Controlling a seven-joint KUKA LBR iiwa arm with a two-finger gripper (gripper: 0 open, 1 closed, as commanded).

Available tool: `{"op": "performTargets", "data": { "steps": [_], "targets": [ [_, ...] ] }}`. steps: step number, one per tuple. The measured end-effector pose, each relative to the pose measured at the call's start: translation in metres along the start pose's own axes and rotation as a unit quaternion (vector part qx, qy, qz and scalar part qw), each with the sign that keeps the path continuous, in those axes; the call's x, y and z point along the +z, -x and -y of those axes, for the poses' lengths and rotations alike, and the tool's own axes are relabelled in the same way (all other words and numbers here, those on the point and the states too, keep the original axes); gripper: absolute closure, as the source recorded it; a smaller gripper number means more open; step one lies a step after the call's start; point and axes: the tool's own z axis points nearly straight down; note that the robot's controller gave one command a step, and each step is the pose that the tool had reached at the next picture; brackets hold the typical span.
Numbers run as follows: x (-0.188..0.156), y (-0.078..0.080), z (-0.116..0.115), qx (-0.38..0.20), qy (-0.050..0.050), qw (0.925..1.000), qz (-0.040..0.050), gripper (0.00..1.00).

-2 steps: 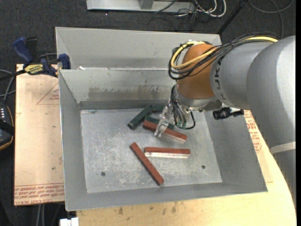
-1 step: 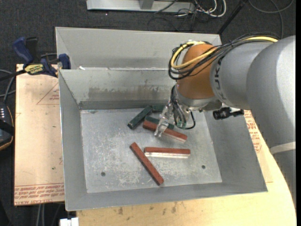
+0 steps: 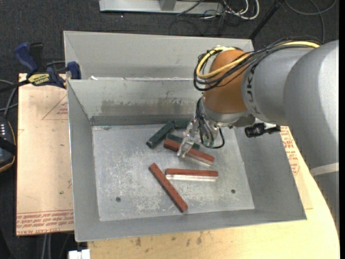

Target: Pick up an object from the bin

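My gripper (image 3: pixel 186 146) hangs low in the back middle of the bin, its fingers down on a red-brown flat bar (image 3: pixel 190 151) that lies slanting there. The fingertips look close together against that bar. A dark green bar (image 3: pixel 160 134) lies just to the left, touching the red-brown one's upper end. In front of the gripper a second red-brown bar (image 3: pixel 191 174) lies level on a pale strip.
A third, longer red-brown bar (image 3: pixel 168 186) lies slanting toward the bin's front. The arm with its orange cover and yellow cables comes in from the right over the back right of the bin. Bare metal floor spreads to the left.
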Motion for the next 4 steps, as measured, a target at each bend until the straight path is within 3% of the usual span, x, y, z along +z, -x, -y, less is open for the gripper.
{"op": "performTargets", "data": {
  "steps": [1,4],
  "targets": [
    [-0.015,-0.005,0.001,-0.001,-0.004,0.9999,-0.01,1.0],
    [-0.053,-0.003,0.0,-0.001,-0.003,1.0,-0.0089,1.0]
  ]
}}
